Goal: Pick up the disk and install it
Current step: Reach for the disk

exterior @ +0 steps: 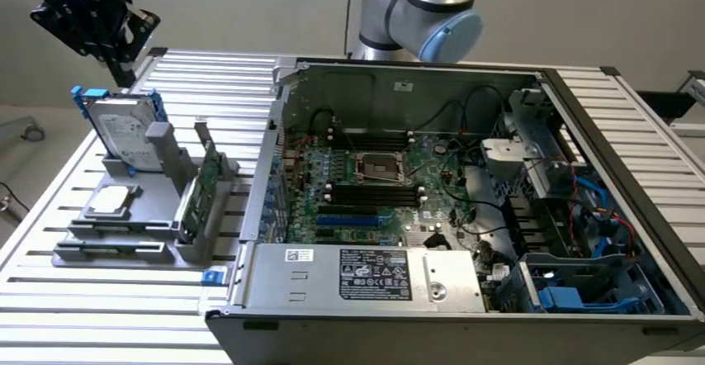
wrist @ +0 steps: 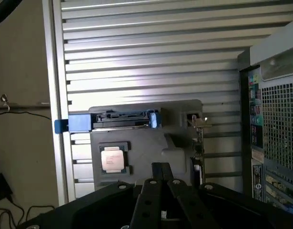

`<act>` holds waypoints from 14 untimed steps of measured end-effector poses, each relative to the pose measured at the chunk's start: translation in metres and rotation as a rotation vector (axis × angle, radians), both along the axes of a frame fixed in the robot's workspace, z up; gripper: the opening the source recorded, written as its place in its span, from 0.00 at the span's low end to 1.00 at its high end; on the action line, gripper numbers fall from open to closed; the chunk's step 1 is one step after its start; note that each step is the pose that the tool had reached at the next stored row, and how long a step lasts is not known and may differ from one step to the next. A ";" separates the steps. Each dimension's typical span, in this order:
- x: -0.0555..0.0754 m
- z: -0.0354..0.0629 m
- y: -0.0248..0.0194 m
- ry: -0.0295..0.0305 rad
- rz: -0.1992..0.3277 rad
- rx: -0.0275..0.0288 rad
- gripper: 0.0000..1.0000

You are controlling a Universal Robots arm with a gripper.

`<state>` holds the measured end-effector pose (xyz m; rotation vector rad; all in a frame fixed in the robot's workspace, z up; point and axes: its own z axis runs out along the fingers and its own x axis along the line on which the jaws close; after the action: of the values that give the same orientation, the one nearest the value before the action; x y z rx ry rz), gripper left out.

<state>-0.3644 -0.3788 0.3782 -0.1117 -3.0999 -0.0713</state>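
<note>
The disk (exterior: 119, 130) stands upright on its edge in the grey holder (exterior: 149, 216), at the exterior view's left of the open computer case (exterior: 276, 134). The danger, as I judge it, is this: the gripper (exterior: 121, 72) has its fingers pressed together and holds nothing. If it descends like that, it can strike the upper blue rail or tip the disk toward the green circuit card (exterior: 196, 187) nearby. The arm hangs above the disk's upper edge, near but apart, with the gripper pointing down toward the slatted surface (exterior: 66, 299).
</note>
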 end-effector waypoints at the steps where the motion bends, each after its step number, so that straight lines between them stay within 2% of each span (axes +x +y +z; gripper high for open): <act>1: -0.004 -0.0001 0.0020 0.0000 0.000 0.0000 0.11; 10: -0.027 -0.0006 0.0221 0.0001 0.007 -0.0004 0.11; 14: -0.035 -0.0019 0.0262 0.0000 0.017 -0.0027 0.11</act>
<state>-0.3994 -0.3526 0.3763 -0.0849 -3.1005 -0.0665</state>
